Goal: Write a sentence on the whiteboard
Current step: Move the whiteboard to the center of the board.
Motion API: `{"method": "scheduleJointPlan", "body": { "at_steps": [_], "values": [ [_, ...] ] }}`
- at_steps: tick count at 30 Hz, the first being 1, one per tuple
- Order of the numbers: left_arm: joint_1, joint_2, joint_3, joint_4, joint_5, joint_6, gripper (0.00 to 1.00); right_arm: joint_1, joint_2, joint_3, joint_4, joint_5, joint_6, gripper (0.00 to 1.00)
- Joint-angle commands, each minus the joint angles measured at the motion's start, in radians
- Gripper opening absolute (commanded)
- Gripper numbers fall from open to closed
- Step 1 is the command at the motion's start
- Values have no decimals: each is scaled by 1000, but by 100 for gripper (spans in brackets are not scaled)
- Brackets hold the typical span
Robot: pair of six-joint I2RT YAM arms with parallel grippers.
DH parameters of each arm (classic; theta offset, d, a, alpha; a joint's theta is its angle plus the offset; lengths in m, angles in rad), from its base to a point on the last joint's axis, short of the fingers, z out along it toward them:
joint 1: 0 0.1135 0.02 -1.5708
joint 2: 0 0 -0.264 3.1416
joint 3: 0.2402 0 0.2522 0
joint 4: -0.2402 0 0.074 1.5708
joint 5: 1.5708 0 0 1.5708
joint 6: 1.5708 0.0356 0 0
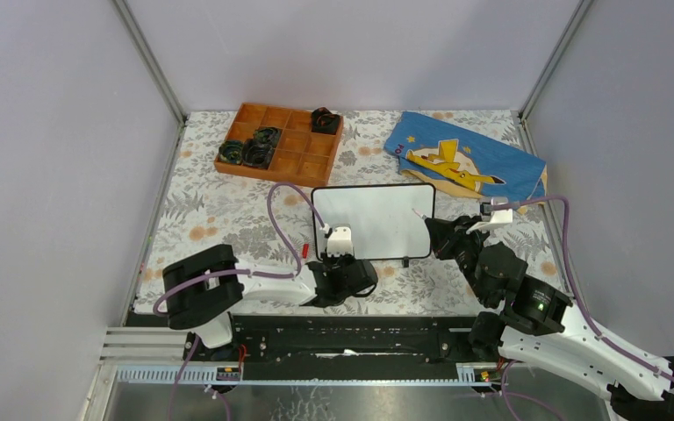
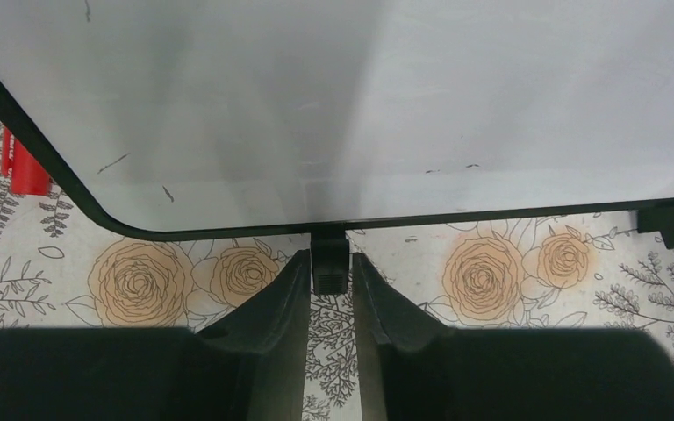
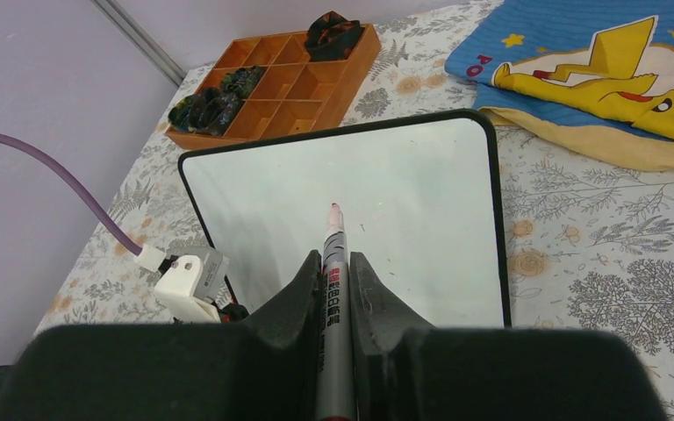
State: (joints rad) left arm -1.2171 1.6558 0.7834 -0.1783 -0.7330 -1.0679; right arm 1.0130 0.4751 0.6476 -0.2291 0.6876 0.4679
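Observation:
The whiteboard (image 1: pixel 373 219) stands upright in the middle of the table, glossy white in a thin black frame. No sentence shows on the whiteboard (image 3: pixel 351 202), only a few faint specks. My left gripper (image 2: pixel 331 263) sits at the board's lower edge (image 2: pixel 228 230), jaws opening around one small black foot (image 2: pixel 330 267). My right gripper (image 3: pixel 337 259) is shut on a grey marker (image 3: pixel 334 298), coming in from the board's right side (image 1: pixel 434 230). The marker's reddish tip (image 3: pixel 333 209) points at the white surface; whether it touches cannot be told.
An orange wooden tray (image 1: pixel 297 165) with dark items in some compartments stands at the back left. A blue cloth with a yellow figure (image 1: pixel 465 162) lies at the back right. A red cap (image 2: pixel 26 171) rests on the floral tablecloth by the board's left corner.

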Motion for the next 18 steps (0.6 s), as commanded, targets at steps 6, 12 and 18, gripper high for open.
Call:
{"method": "scheduleJointPlan", "body": {
  "at_steps": [6, 12, 18],
  "values": [
    [-22, -76, 11, -36, -20, 17, 50, -4, -2, 22, 11, -17, 10, 0],
    [-38, -186, -7, -81, 21, 28, 67, -4, -6, 32, 5, -35, 19, 0],
    [-67, -465, -38, -141, 62, 173, 86, -4, -17, 75, 19, -152, -9, 0]
  ]
}}
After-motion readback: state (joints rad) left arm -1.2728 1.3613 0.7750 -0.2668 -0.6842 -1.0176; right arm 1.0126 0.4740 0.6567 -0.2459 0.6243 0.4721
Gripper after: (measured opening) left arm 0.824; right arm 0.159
